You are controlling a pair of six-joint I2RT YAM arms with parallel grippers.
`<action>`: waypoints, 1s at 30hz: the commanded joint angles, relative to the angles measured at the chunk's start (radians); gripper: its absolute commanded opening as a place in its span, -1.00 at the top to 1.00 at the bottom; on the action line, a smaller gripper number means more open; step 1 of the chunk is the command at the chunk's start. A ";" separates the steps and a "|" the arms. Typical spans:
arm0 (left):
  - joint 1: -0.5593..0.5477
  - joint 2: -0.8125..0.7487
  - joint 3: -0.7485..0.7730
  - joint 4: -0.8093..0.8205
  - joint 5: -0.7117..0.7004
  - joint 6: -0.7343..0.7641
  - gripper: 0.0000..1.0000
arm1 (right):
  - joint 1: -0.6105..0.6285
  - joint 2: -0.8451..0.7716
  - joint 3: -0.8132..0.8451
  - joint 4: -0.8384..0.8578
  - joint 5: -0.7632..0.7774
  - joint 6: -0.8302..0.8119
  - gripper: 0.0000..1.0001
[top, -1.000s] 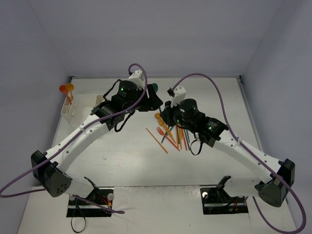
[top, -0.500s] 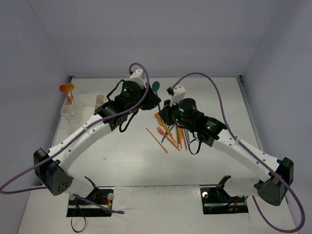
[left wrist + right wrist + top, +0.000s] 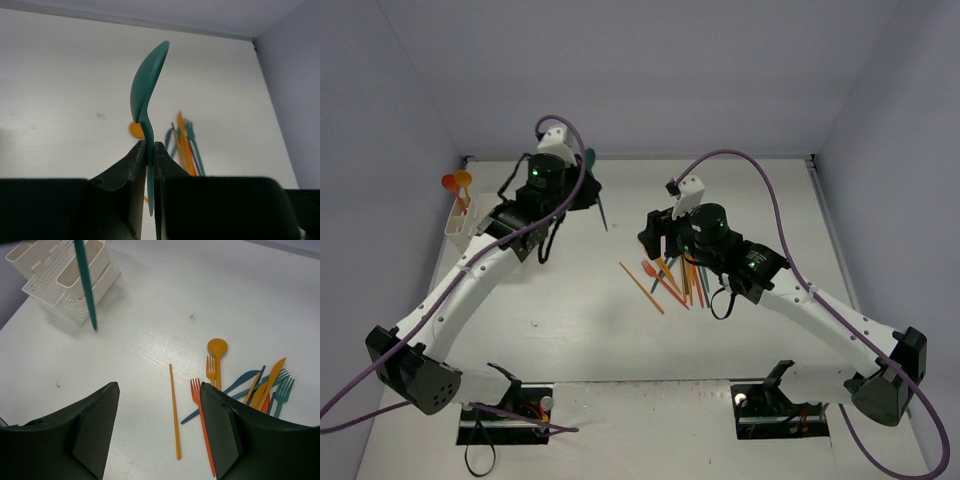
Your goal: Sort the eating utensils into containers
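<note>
Left end effector [image 3: 148, 150]: clamped on teal spoon [image 3: 146, 90], bowl up, clear of tabletop [image 3: 60, 100]. Right end effector [image 3: 157, 407]: jaws wide, above utensil pile [image 3: 260, 385]. Bins [image 3: 50, 286]: left of spoon.

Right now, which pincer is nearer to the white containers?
Left. The left pincer, shut on a teal spoon, is just right of the containers in the top view. The right pincer hangs open farther right, by the utensil pile.
</note>
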State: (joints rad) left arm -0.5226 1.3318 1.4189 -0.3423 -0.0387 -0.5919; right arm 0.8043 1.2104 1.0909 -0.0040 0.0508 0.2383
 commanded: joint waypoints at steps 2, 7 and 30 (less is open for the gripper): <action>0.241 -0.087 0.004 0.003 -0.020 0.187 1.00 | -0.054 -0.090 -0.039 0.054 0.020 -0.015 -0.29; 0.457 -0.089 -0.050 0.142 -0.005 0.344 1.00 | -0.115 -0.124 -0.078 0.040 -0.035 -0.038 -0.29; 0.837 0.277 -0.019 0.550 0.115 0.452 1.00 | -0.222 -0.155 -0.145 0.007 -0.078 -0.101 -0.28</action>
State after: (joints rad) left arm 0.3073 1.6169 1.3605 0.0391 0.0860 -0.1743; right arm 0.5908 1.0565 0.9337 -0.0420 -0.0154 0.1545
